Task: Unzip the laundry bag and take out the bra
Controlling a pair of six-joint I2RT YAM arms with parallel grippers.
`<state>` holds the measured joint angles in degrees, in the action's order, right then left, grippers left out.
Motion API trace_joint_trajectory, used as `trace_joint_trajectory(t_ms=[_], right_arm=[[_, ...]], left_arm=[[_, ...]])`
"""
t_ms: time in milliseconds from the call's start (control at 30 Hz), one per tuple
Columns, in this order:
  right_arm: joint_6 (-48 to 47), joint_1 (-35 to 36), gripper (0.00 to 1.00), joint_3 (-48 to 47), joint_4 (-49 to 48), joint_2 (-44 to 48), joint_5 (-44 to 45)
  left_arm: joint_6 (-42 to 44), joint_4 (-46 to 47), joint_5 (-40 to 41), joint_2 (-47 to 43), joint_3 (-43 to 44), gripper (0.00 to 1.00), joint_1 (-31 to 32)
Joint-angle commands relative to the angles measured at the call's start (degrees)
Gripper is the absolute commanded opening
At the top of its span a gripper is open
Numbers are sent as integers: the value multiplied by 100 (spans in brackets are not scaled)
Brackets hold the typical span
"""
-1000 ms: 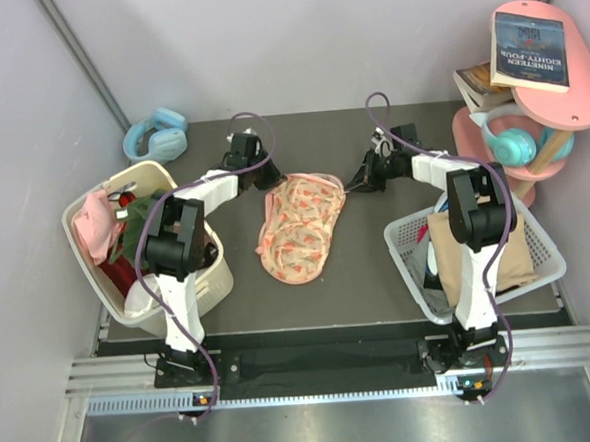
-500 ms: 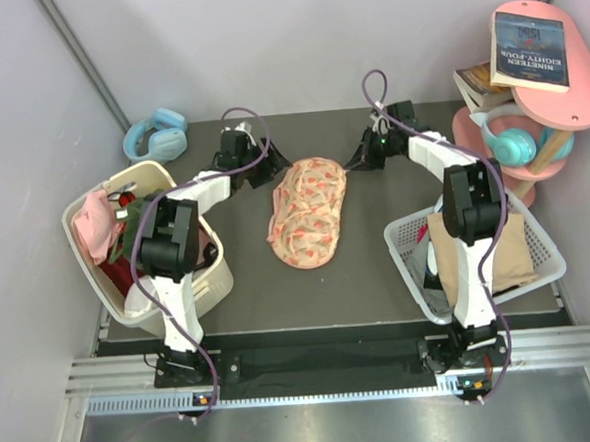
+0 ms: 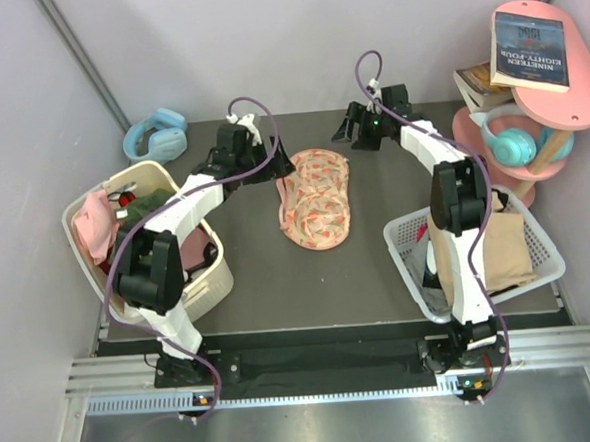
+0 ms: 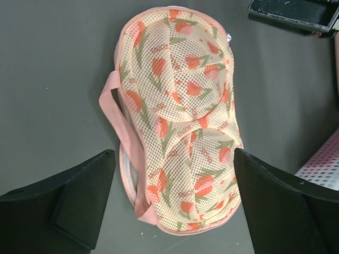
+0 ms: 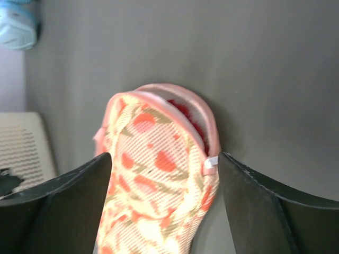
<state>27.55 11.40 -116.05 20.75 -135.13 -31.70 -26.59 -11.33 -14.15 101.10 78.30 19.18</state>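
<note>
Cream-peach mesh laundry bag (image 3: pixel 317 202) lay free; your left fingers (image 4: pixel 58 209) and right fingers (image 5: pixel 53 209) hung spread beside it, likely seeking its zip.

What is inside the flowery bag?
A bit of deep red fabric, likely the bra, peeks through a gap at one end of the laundry bag. The printed top covers the rest, so its shape is hidden.

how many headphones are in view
2: a blue pair at the far left corner, and a teal pair on the pink stand at the right. More may be hidden from view.
</note>
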Motion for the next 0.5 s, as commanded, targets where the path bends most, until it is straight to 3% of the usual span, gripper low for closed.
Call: trace_joint_trajectory(t_ms=[0,67,100,233,467], right_arm=[[-732,222,83,2,-71,950,848],[-1093,380,84,459,-98,1338,1374],[-1242,468,83,617,-106,1714,1543],[-2242,1335,84,1643,-115,2560,2526],[-2342,2515,82,3588,-1055,3765,3047]], left_arm=[[602,-405,1139,-512,36,99,209],[602,-509,1362,-609,167,99,253],[550,-562,1902,-635,220,99,253],[514,-677,2557,-863,370,99,262],[1261,-773,3208,-1329,579,99,262]])
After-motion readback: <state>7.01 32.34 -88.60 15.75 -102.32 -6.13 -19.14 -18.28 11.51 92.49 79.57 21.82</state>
